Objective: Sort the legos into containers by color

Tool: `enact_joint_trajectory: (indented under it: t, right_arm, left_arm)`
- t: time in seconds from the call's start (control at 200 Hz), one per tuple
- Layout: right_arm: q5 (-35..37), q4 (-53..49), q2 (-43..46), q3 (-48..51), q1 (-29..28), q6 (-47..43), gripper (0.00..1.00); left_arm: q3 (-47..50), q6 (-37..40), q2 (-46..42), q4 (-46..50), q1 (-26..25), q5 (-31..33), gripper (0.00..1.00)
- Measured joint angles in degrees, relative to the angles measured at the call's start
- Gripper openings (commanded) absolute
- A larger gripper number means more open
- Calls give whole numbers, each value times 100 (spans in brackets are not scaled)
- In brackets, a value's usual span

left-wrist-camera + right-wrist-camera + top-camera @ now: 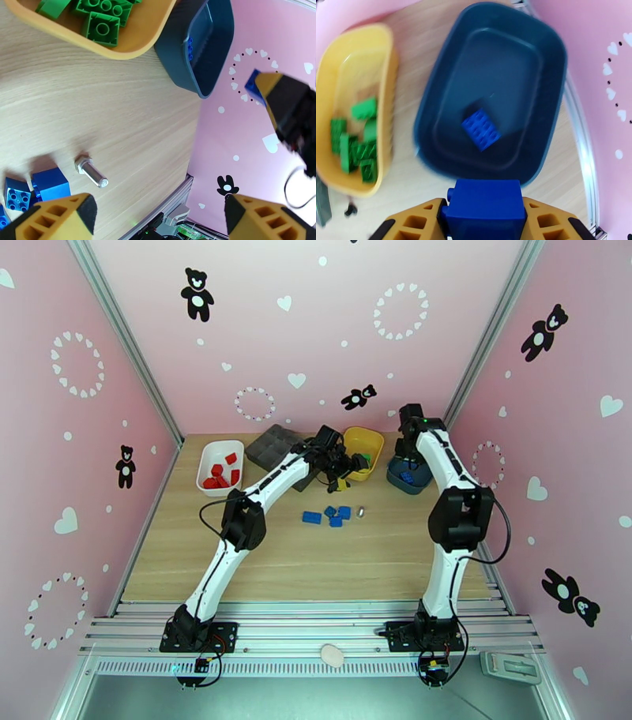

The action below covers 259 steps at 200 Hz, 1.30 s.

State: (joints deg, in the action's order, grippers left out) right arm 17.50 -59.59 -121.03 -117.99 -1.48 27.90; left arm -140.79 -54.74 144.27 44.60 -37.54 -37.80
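My right gripper [486, 215] is shut on a blue lego [485, 199] and hangs just above the near rim of the teal container [434, 98], which holds one blue lego [481, 129]. My left gripper [158, 209] is open and empty, low over the table beside the yellow container [130, 49] of green legos [100, 27]. A few blue legos [328, 515] lie loose mid-table. The white container [207, 455] at the back left holds red legos [221, 474]. From above, the right gripper [408, 455] stands over the teal container [395, 477].
A dark grey compartment tray [272, 447] sits between the white and yellow containers. A small silvery bolt [91, 170] lies beside the loose blue legos [49, 183]. The pink right wall stands close behind the teal container [205, 51].
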Motion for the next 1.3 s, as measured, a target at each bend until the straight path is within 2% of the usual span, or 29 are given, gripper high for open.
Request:
enact_joint_trajectory:
  t: [0.09,0.19,0.501,0.671,0.956,1.296]
  right_arm:
    - [-9,-48,-282,-170,90,-9,51]
    - [-42,-103,-468,-234,116,-87,55]
    - [-466,-140,-457,-205,79,-197,57]
    - [-765,-96,-144,170,-74,-236,56]
    - [-1213,111,601,879,-1132,-264,57]
    - [-2000,249,621,1051,-2653,-901,64]
  left_arm:
    - [20,2,0,4,0,2,91]
    - [33,22,0,79,0,26,91]
    - [160,313,-107,472,98,533,90]
    - [763,568,-688,691,164,1165,90]
    - [2509,732,-2212,739,411,2203,88]
    - [5305,490,-3665,269,1193,2673,89]
